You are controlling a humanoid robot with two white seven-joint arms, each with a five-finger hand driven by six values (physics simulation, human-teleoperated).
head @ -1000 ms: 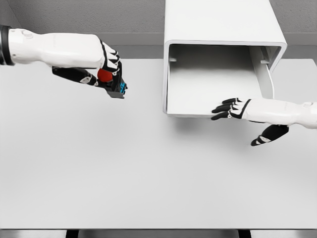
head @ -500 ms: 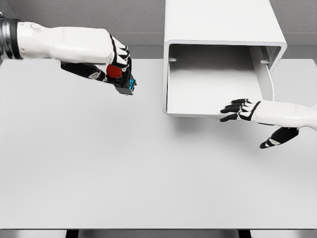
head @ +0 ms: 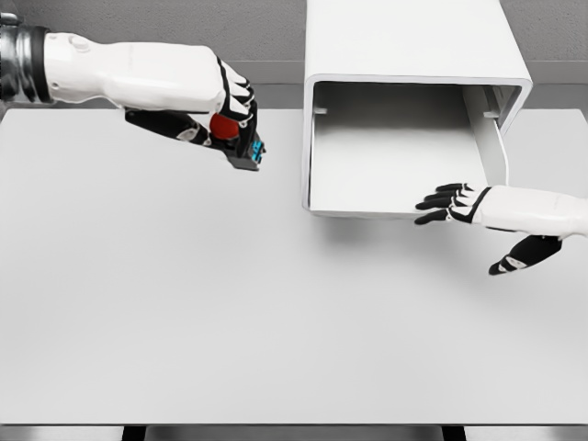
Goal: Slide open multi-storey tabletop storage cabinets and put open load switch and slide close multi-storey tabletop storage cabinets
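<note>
Five curled fingers of the left hand (head: 225, 115) gripped a black load switch with red knob and blue terminals (head: 237, 142), held above the white bench (head: 184, 303) left of the open white cabinet drawer (head: 395, 152). Beside the drawer's front edge, the right hand (head: 455, 204) lay open, fingers extended.

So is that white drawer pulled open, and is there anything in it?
Open and empty: the drawer sticks out of the cabinet, its bare floor showing. The left hand holds the switch outside it.
</note>
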